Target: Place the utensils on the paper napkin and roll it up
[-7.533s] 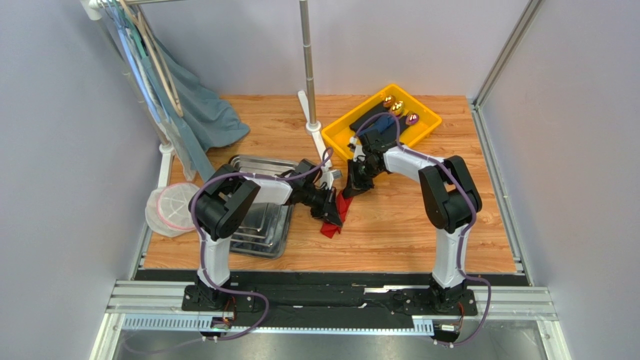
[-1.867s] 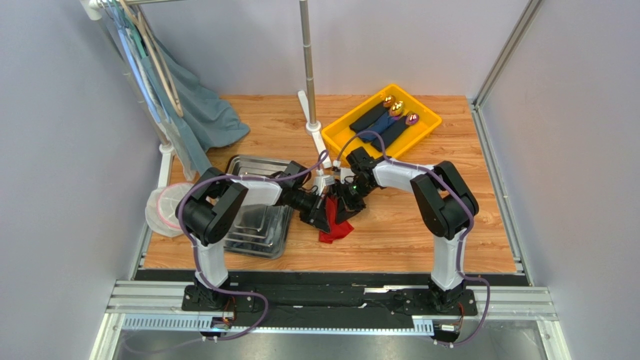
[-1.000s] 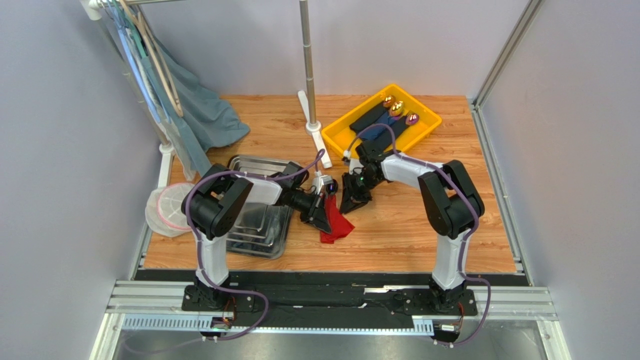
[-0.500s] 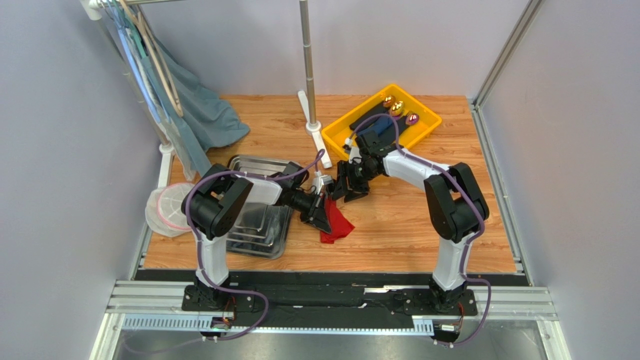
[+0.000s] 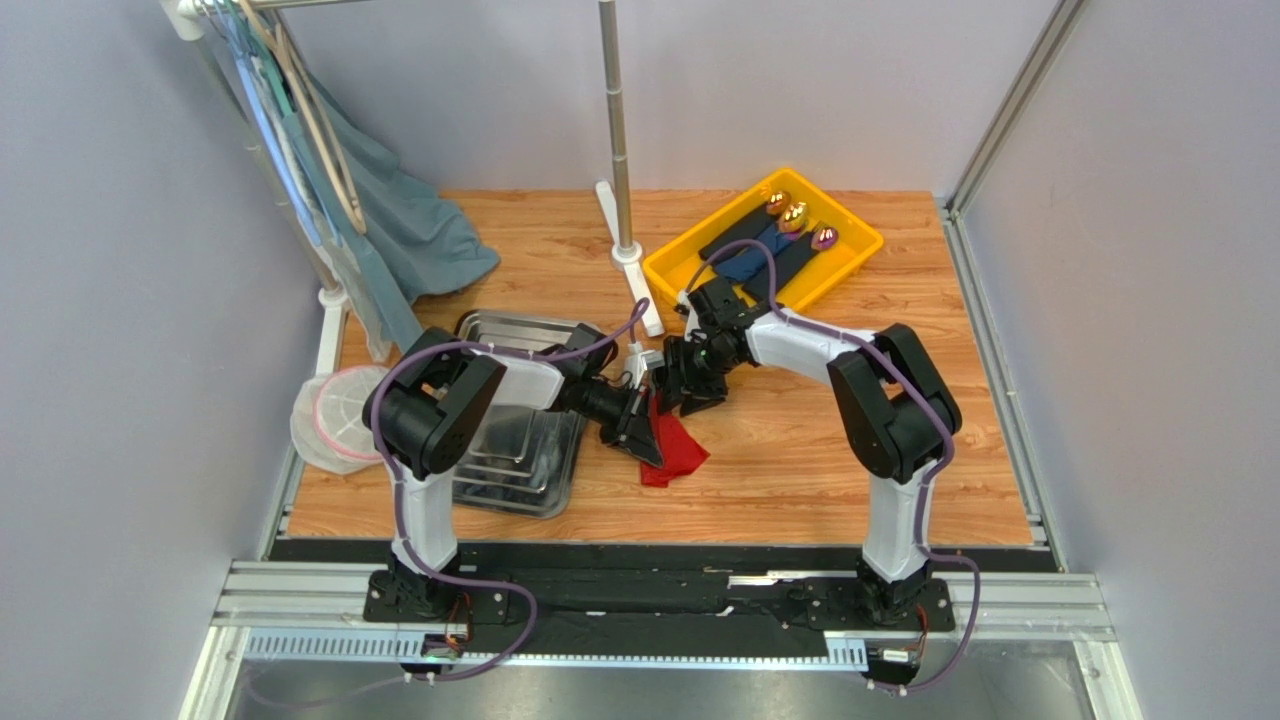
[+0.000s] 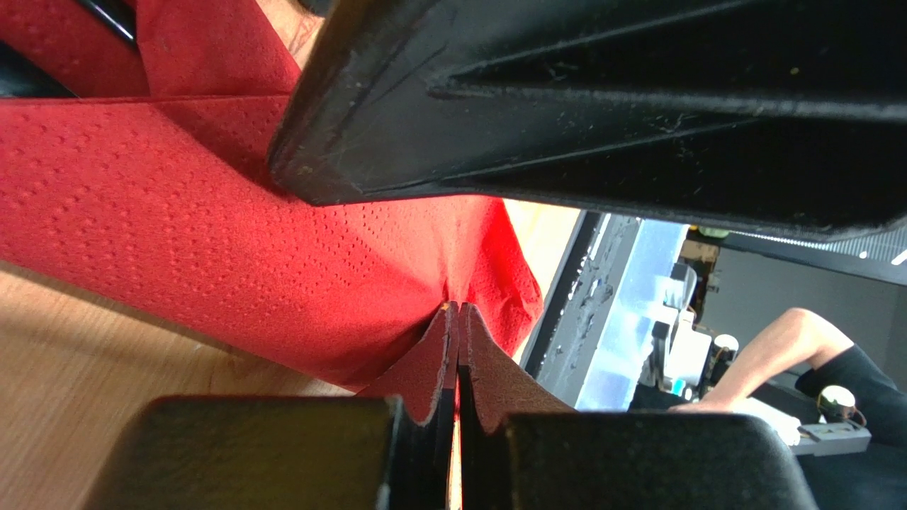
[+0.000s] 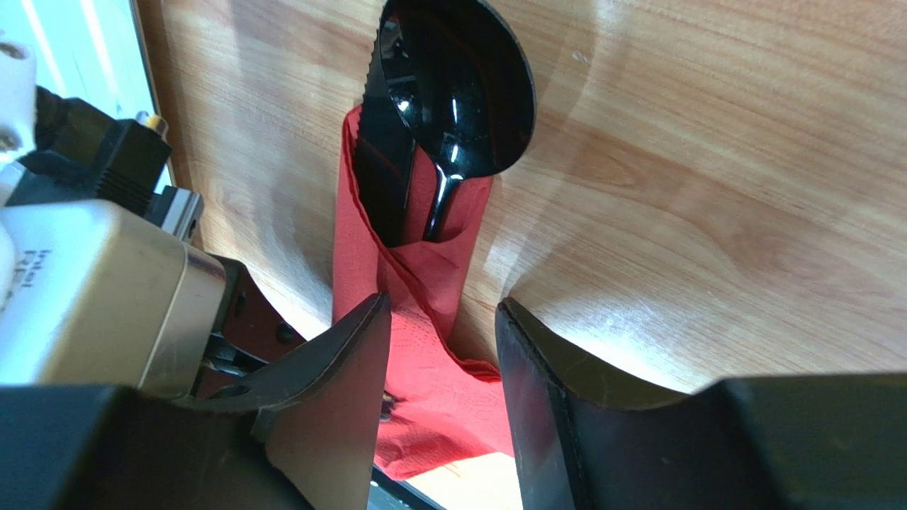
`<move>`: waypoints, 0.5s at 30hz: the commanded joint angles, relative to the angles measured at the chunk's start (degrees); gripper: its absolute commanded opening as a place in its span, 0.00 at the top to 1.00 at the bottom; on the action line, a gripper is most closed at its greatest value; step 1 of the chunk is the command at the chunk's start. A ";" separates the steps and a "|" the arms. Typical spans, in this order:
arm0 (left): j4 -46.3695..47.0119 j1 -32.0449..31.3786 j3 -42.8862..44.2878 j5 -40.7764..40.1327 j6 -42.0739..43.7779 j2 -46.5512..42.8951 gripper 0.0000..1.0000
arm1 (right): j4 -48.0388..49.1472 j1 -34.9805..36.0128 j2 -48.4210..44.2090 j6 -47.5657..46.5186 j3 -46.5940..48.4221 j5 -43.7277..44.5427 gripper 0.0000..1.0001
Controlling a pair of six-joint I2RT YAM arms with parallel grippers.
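Note:
The red paper napkin (image 5: 675, 452) lies partly rolled on the wooden table. In the right wrist view the napkin (image 7: 410, 287) wraps the black utensils (image 7: 456, 101); a spoon bowl and a second dark piece stick out of its far end. My right gripper (image 7: 442, 329) is open, its fingers (image 7: 341, 372) either side of the roll's near end. It hangs at the napkin's upper end (image 5: 694, 386). My left gripper (image 6: 458, 313) is shut, its tips pinching a puckered edge of the napkin (image 6: 213, 234). It sits at the napkin's left side (image 5: 639, 431).
A yellow bin (image 5: 679, 270) at the back holds dark rolls with gold and purple heads. Stacked steel trays (image 5: 519, 458) lie left of the napkin, a white mesh bowl (image 5: 338, 420) beyond them. A stand pole (image 5: 613, 150) and hanging cloth (image 5: 406, 225) stand behind.
My right gripper opened wider, drew back toward the yellow bin, then came back over the roll's upper end. The left gripper shifted a little left, and the napkin's lower end spread to the right.

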 commanded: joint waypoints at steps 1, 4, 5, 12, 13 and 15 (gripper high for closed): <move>-2.25 -0.60 -1.66 -6.77 2.67 1.79 1.00 | 4.70 1.72 1.48 2.34 -2.15 1.82 0.52; -2.25 -0.61 -1.66 -6.77 2.76 1.70 1.00 | 4.88 1.72 2.35 3.57 -2.86 2.08 0.55; -2.25 -0.60 -1.66 -6.68 2.67 1.70 1.00 | 4.80 1.72 2.53 4.09 -3.29 1.91 0.56; -2.25 -0.60 -1.66 -6.77 2.67 1.88 1.00 | 10.16 1.81 1.74 9.20 -7.69 -2.14 0.58; -2.25 -0.60 -1.66 -6.68 2.67 1.96 1.00 | 9.89 1.72 2.01 8.85 -7.52 -1.44 0.59; -2.25 -0.60 -1.66 -6.68 2.67 1.96 1.00 | 9.46 1.81 2.88 8.50 -7.52 -1.08 0.61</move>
